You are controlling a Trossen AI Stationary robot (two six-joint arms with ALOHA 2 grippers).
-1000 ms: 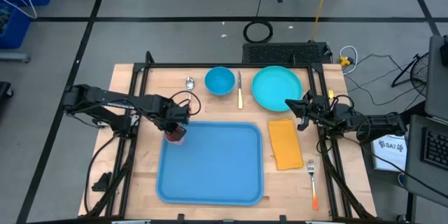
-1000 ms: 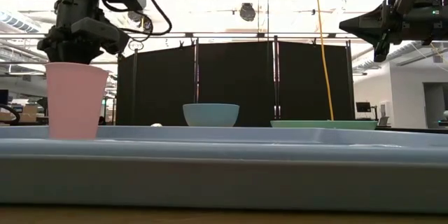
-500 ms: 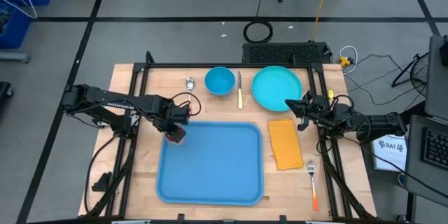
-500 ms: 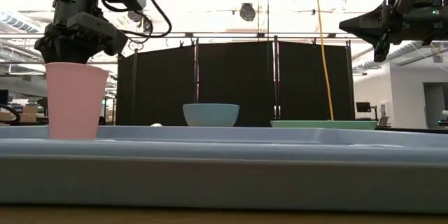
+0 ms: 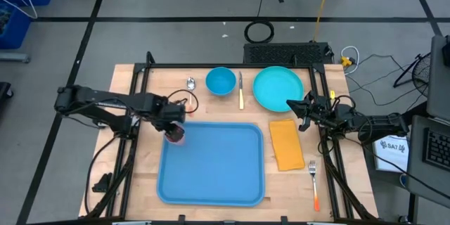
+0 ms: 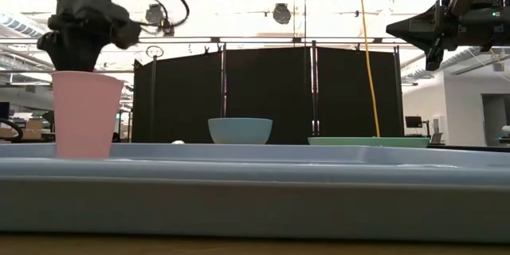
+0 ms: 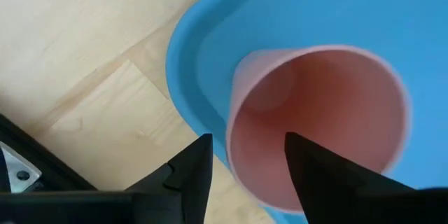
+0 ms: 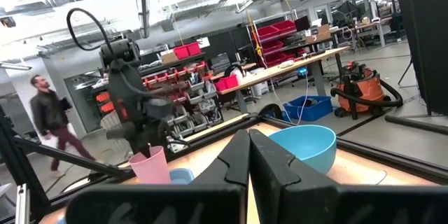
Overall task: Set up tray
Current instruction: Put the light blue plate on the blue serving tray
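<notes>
The light-blue tray (image 5: 218, 169) lies flat on the near middle of the table. A pink cup (image 5: 176, 135) (image 6: 84, 115) stands upright on its base in the tray's far left corner. My left gripper (image 5: 171, 117) (image 6: 76, 62) hangs open just above the cup's rim, toward the cup's left side. In the left wrist view the cup's mouth (image 7: 315, 119) shows past the spread fingers. My right gripper (image 5: 290, 105) (image 8: 248, 147) is shut on nothing and raised over the table's right side, between plate and napkin.
Along the far edge lie a spoon (image 5: 190, 83), a blue bowl (image 5: 221, 81), a knife (image 5: 240, 91) and a round teal plate (image 5: 278, 88). An orange-yellow napkin (image 5: 286, 144) and a fork (image 5: 314, 183) lie right of the tray. A person (image 8: 49, 119) walks in the room beyond.
My left gripper has drifted a little toward the table's left edge, coming off the middle of the cup's mouth. The cup has stayed upright in the same spot on the tray.
</notes>
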